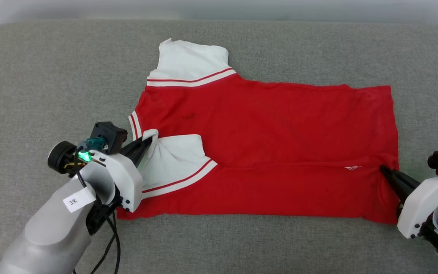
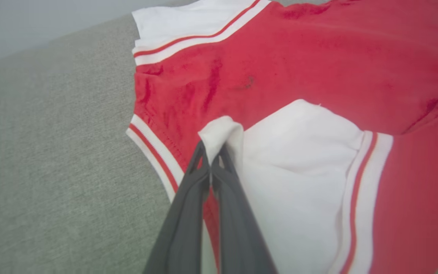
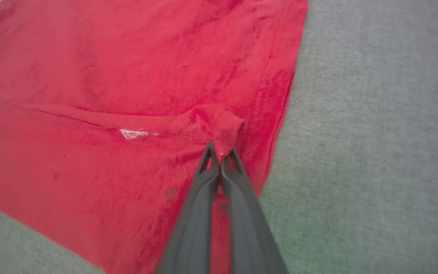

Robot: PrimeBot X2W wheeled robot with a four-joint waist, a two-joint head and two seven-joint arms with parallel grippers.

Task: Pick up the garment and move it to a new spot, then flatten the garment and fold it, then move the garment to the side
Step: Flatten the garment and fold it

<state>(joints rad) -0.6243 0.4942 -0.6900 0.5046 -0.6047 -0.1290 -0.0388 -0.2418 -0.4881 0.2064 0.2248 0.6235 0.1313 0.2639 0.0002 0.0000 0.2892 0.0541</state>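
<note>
Grey fabric surface [image 1: 51,76]: it spreads out on all sides of both your grippers.

The garment [image 1: 272,125]: it lies flat on that surface between your two grippers, plain red side up, long axis running from one gripper to the other. No print is visible on the upper face. A fold edge crosses the red cloth, running roughly from the left tips to the right tips.

Sleeves: the far white sleeve [image 1: 190,61] sits well beyond your left gripper, its striped trim flat. The near white sleeve [image 1: 177,156] lies directly ahead of the left tips, turned in over the red body.

Left gripper [image 1: 148,141]: fingers pressed together on a small peak of the near sleeve's white cloth; your wrist view shows the bunch pinched between the tips [image 2: 211,152]. The striped neck trim [image 2: 152,152] is just to the left of the fingers there.

Right gripper [image 1: 383,168]: fingers pressed together on a raised nub of red cloth near the hem, seen clamped in its wrist view [image 3: 221,152].

Small white mark [image 3: 132,133]: on the fold edge, near the right tips and to their left.

Paper tag [image 1: 78,199]: on your left forearm, behind the gripper.
</note>
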